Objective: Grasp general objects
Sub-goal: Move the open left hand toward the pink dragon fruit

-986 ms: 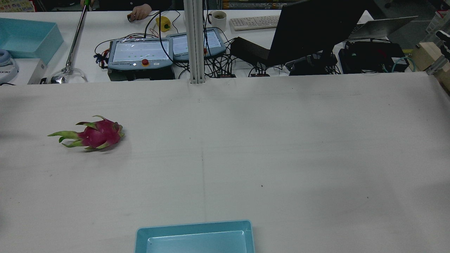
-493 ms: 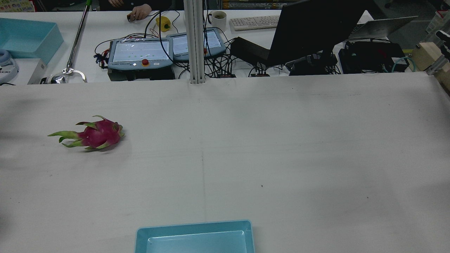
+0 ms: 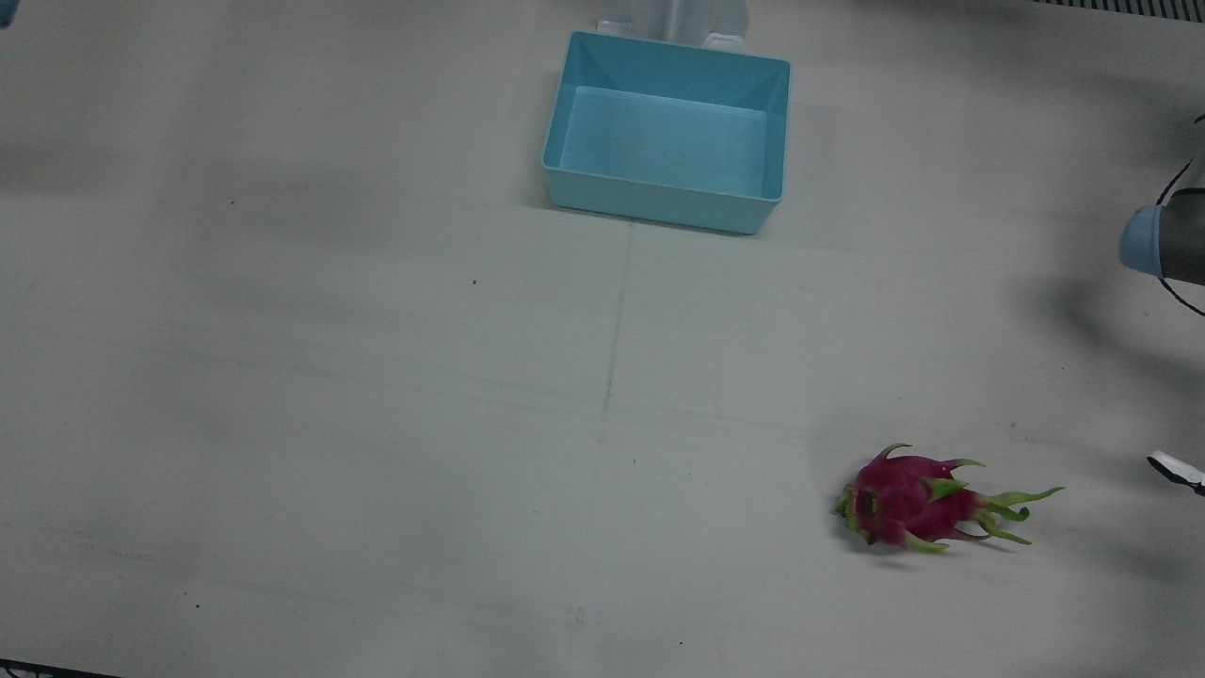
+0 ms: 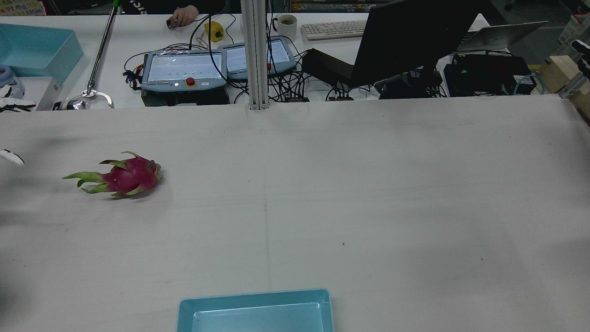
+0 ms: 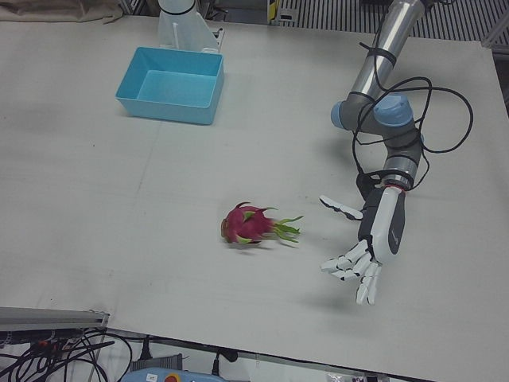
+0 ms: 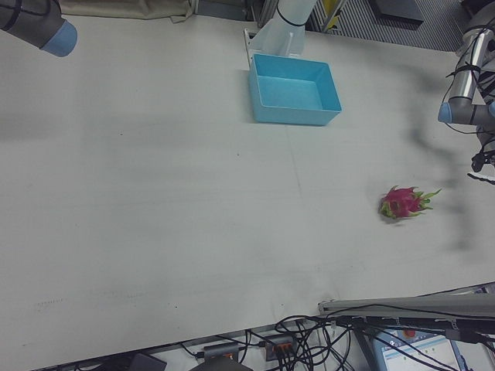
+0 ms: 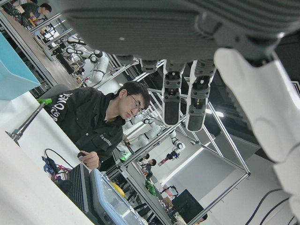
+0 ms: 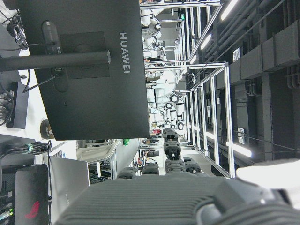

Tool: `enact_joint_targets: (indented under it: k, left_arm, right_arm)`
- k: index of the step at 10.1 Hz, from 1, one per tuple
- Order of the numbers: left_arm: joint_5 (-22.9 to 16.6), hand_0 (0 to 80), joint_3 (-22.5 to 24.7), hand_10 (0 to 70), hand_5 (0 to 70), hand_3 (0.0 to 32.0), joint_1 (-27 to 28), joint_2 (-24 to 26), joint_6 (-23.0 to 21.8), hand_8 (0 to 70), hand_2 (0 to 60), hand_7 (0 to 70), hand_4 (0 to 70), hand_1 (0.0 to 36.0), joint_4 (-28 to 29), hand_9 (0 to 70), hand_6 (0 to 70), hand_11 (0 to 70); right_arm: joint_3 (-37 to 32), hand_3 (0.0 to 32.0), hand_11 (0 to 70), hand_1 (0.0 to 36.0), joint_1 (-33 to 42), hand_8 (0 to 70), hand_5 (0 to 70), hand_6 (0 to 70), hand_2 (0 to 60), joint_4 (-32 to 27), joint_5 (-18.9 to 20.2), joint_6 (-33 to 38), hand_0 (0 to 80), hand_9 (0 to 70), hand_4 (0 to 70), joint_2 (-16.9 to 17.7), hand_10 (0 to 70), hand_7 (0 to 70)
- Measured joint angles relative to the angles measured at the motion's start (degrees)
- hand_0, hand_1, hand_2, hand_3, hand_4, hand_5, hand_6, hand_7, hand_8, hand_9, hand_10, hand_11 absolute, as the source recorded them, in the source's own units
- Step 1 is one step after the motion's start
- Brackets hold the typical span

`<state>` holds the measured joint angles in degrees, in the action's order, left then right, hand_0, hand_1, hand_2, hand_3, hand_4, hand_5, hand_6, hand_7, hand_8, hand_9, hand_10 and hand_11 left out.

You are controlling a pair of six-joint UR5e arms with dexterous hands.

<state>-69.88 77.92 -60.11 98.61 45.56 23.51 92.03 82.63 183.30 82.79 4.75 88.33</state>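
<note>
A pink dragon fruit with green scales lies on its side on the white table; it also shows in the front view, the rear view and the right-front view. My left hand is open with its fingers spread, empty, hovering beside the fruit's leafy end and apart from it. Only its fingers show at the edge of the rear view, and only a fingertip at the edge of the front view. My right hand shows only in its own view, empty with fingers apart, facing a monitor far from the fruit.
An empty light-blue bin stands at the robot-side middle of the table, also in the rear view and the left-front view. Beyond the table's far edge are teach pendants, a monitor, cables and a seated person.
Fingers of my left hand have come into the rear view at its left edge. The dragon fruit and the bin have not moved.
</note>
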Motion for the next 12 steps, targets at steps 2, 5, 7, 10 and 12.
enact_joint_targets:
  k: [2, 5, 7, 10, 12]
  left_arm:
    - [-4.2, 55.9, 5.9, 0.0, 4.6, 0.0, -2.5, -2.3, 3.9, 0.5, 32.4, 22.3, 15.6, 28.5, -3.2, 3.0, 7.5, 0.0]
    - [-6.2, 55.0, 21.2, 0.0, 0.3, 0.0, -4.0, -9.7, 15.6, 0.0, 31.9, 16.8, 9.3, 28.6, -12.3, 1.9, 3.4, 0.0]
    - [-6.4, 54.3, 24.5, 0.0, 0.1, 0.0, -3.5, -11.3, 22.9, 0.0, 31.8, 16.0, 8.6, 28.1, -15.8, 1.8, 3.0, 0.0]
    - [-6.5, 52.1, 25.3, 0.0, 0.4, 0.0, -0.2, -10.3, 30.1, 0.0, 27.1, 18.4, 9.7, 24.7, -19.7, 2.2, 4.6, 0.0]
    - [-6.5, 51.4, 24.2, 0.0, 0.0, 0.0, 5.9, -6.5, 31.3, 0.0, 25.2, 16.2, 7.3, 23.6, -23.8, 1.8, 3.2, 0.0]
  right_arm:
    - [0.0, 0.0, 0.0, 0.0, 0.0, 0.0, 0.0, 0.0, 0.0, 0.0, 0.0, 0.0, 0.0, 0.0, 0.0, 0.0, 0.0, 0.0]
    - [0.0, 0.0, 0.0, 0.0, 0.0, 0.0, 0.0, 0.0, 0.0, 0.0, 0.0, 0.0, 0.0, 0.0, 0.0, 0.0, 0.0, 0.0]
    - [0.0, 0.0, 0.0, 0.0, 0.0, 0.0, 0.0, 0.0, 0.0, 0.0, 0.0, 0.0, 0.0, 0.0, 0.0, 0.0, 0.0, 0.0]
    - [0.0, 0.0, 0.0, 0.0, 0.0, 0.0, 0.0, 0.0, 0.0, 0.0, 0.0, 0.0, 0.0, 0.0, 0.0, 0.0, 0.0, 0.0]
    - [0.0, 0.0, 0.0, 0.0, 0.0, 0.0, 0.0, 0.0, 0.0, -0.1, 0.0, 0.0, 0.0, 0.0, 0.0, 0.0, 0.0, 0.0]
